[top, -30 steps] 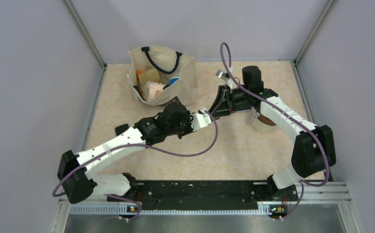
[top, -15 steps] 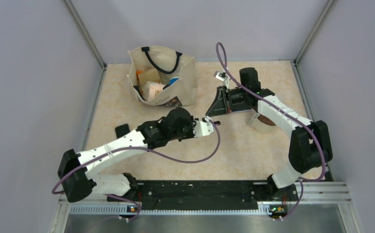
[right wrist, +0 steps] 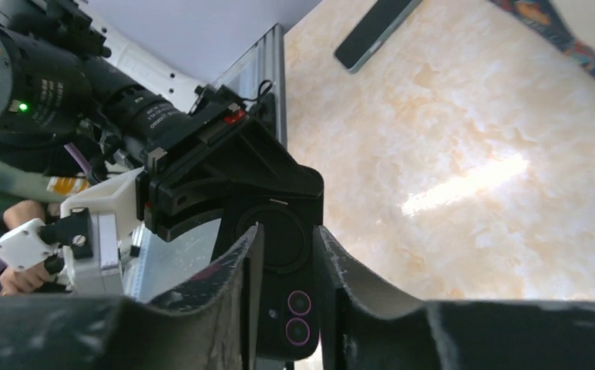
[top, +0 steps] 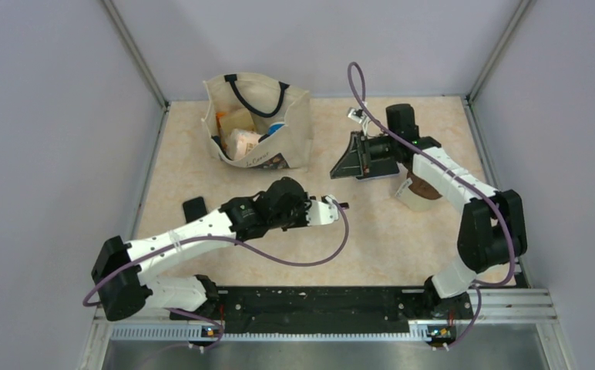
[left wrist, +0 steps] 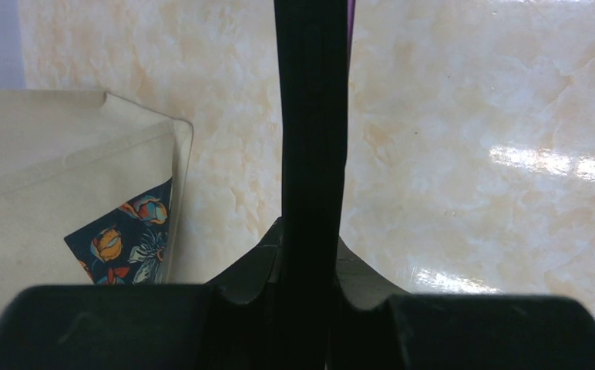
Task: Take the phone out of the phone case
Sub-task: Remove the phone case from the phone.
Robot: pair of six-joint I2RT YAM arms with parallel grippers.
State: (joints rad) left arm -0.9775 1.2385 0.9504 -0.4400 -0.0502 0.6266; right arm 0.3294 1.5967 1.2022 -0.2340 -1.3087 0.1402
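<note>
The phone [right wrist: 294, 316] is a black slab in its black phone case. Its back faces the right wrist view, showing two purple-ringed lenses and a round ring. My right gripper [right wrist: 287, 233] is opening at its near end, mid-table [top: 334, 174]. The slab's far end reaches the black jaws of my left gripper [top: 344, 204]. In the left wrist view the same black slab [left wrist: 310, 116] stands edge-on, and my left gripper [left wrist: 310, 240] is clamped on it. I cannot tell whether phone and case have come apart.
A cream tote bag [top: 256, 123] full of items stands at the back left, its flowered patch [left wrist: 125, 239] close to my left gripper. A dark flat slab [top: 194, 208] lies on the table at left. A brown and white object [top: 418, 193] sits under my right forearm.
The two grippers, tip to tip a second ago, have drawn apart. The left one pulled toward the near edge. The right one shifted slightly back.
</note>
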